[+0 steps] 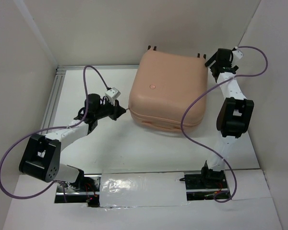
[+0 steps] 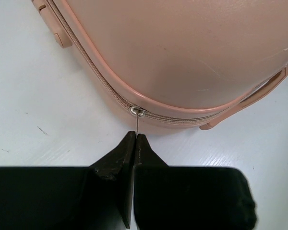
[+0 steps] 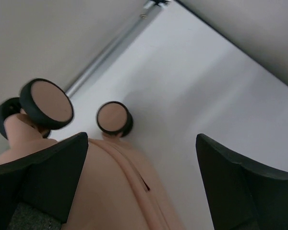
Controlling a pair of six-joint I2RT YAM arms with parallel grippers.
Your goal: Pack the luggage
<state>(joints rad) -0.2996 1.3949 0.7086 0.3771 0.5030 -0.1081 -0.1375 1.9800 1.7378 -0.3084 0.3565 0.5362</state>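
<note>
Left wrist shows our left end effector (image 2: 135, 139) pinching the zipper pull (image 2: 137, 120) of the luggage (image 2: 192, 48) lying on the desk (image 1: 134, 148); right end effector (image 3: 141, 158) gapes near its wheels (image 3: 47, 104). Tugging off-line, we risk slipping.

Wide-spread right pincer (image 3: 141, 143) near luggage (image 3: 105, 191) wheels (image 3: 50, 103)

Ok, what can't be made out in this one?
Luggage contents: every view, the shut shell hides them.
Zip pull tab: left wrist view, pinched inside the shut left pincer.
Right pincer touching the luggage or not: right wrist view, its finger blocks the contact spot.
How far the zip is closed: top view, too small.
</note>
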